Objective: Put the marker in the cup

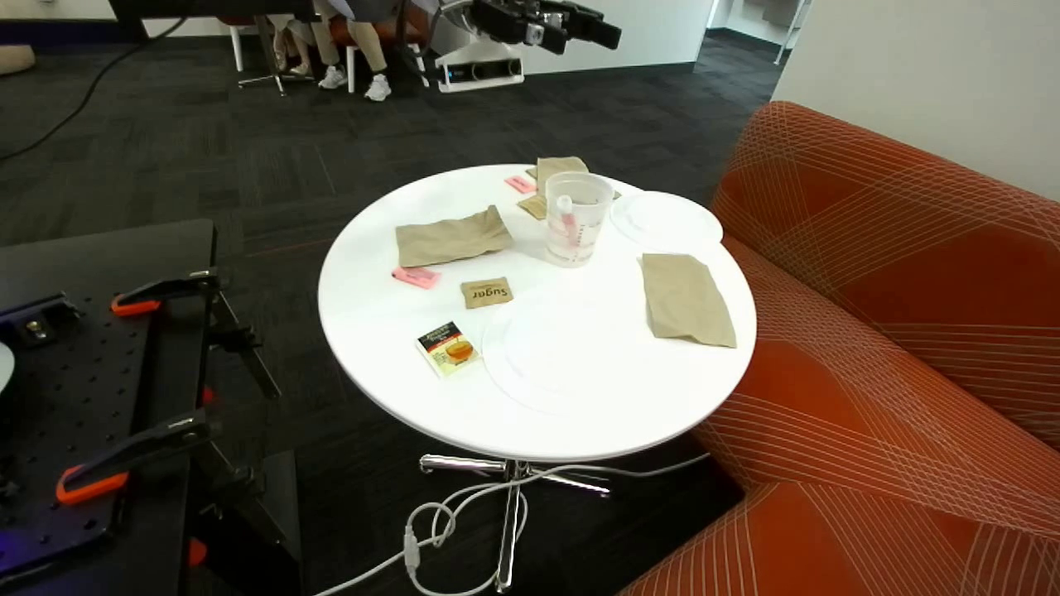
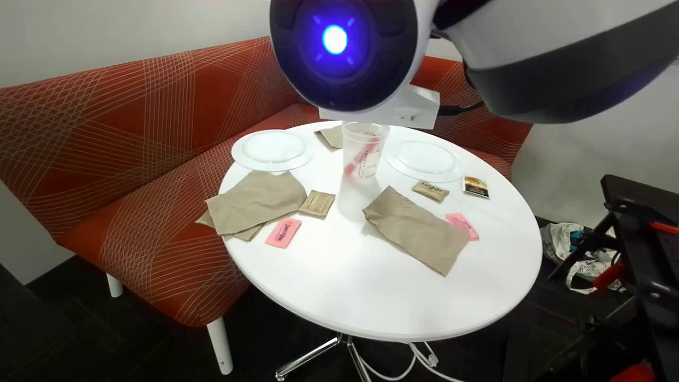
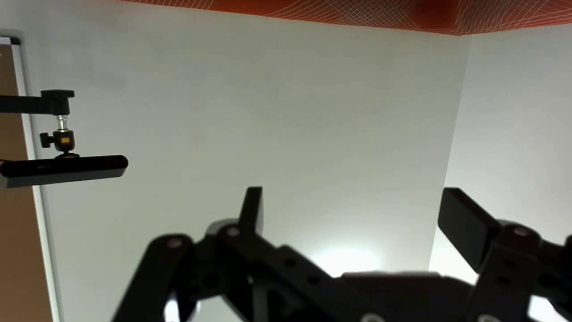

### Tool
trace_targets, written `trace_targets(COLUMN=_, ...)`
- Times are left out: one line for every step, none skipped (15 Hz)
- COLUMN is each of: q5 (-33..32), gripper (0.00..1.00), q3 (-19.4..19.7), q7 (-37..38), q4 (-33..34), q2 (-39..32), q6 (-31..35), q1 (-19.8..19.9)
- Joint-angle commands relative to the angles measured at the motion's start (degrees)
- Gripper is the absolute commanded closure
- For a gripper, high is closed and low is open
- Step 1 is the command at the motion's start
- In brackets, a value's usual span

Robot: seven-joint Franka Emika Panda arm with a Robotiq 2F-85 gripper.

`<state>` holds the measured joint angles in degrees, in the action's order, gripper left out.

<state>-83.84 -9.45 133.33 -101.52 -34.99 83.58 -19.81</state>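
Note:
The clear cup (image 1: 590, 228) stands upright on the white round table in both exterior views, and it also shows below the arm's wrist (image 2: 352, 146). The red marker (image 1: 570, 225) is inside the cup, leaning at a slant, seen through the cup's wall. It shows as a diagonal red stick in an exterior view (image 2: 366, 152). My gripper (image 1: 584, 35) is raised high above the table, roughly over the cup. In the wrist view the gripper (image 3: 351, 194) is open with nothing between its fingers. The wrist view shows neither cup nor marker.
The round table (image 1: 397, 389) also bears brown napkins (image 1: 454, 238), clear plates (image 1: 667, 222), a sugar packet (image 1: 487, 292), pink packets (image 1: 416, 277) and a tea packet (image 1: 448, 349). An orange bench (image 1: 828, 348) borders the table. A camera on a mount (image 3: 62, 167) shows by the wall.

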Motion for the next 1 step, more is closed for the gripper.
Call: trace_targets(q5=-0.24, gripper=0.0, q3=-0.8, q7=-0.02, q4=-0.06, q2=0.0, q6=-0.41, q1=0.54)
